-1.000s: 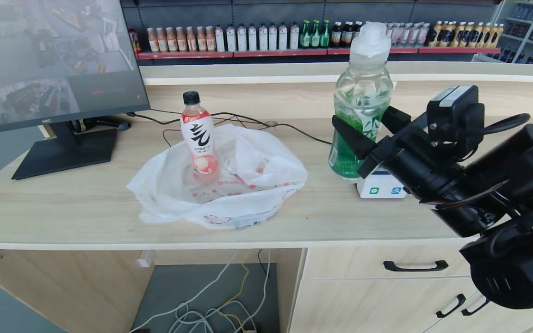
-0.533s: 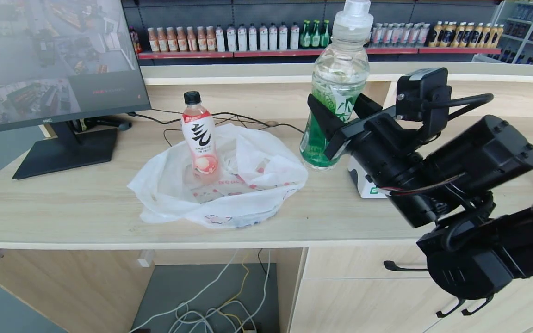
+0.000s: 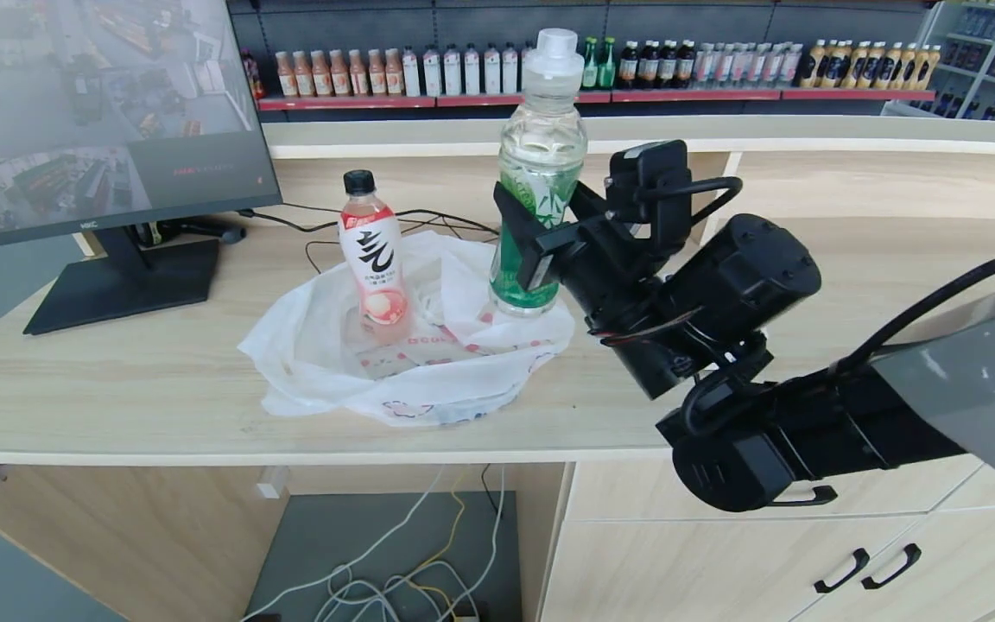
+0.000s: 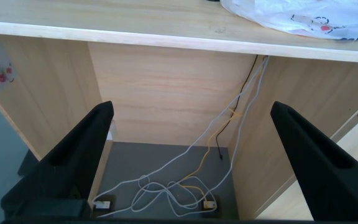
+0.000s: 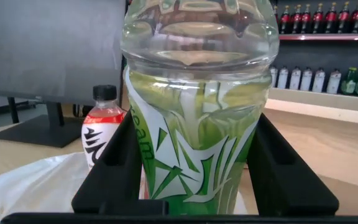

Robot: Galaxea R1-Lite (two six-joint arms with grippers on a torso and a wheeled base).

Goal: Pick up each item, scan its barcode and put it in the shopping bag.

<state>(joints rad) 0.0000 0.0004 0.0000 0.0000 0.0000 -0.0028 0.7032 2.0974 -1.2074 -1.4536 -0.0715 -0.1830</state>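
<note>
My right gripper (image 3: 545,229) is shut on a clear bottle with a green label (image 3: 539,186) and a white cap, held upright over the right side of the white shopping bag (image 3: 428,345). The right wrist view has the green bottle (image 5: 197,124) pressed between both fingers (image 5: 114,165). A pink bottle with a black cap (image 3: 370,250) stands upright inside the bag; the pink bottle (image 5: 101,140) also shows behind the green one. My left gripper (image 4: 191,155) is open, low in front of the counter, facing the cables beneath it.
A monitor (image 3: 91,112) on a black stand occupies the counter's left. Cables run along the counter behind the bag. Drawers with black handles (image 3: 860,566) sit under the counter at right. Shelves of bottles line the back wall.
My right arm has carried the green bottle leftward, from above the white scanner box to above the bag's right side. The scanner box is now hidden behind the arm.
</note>
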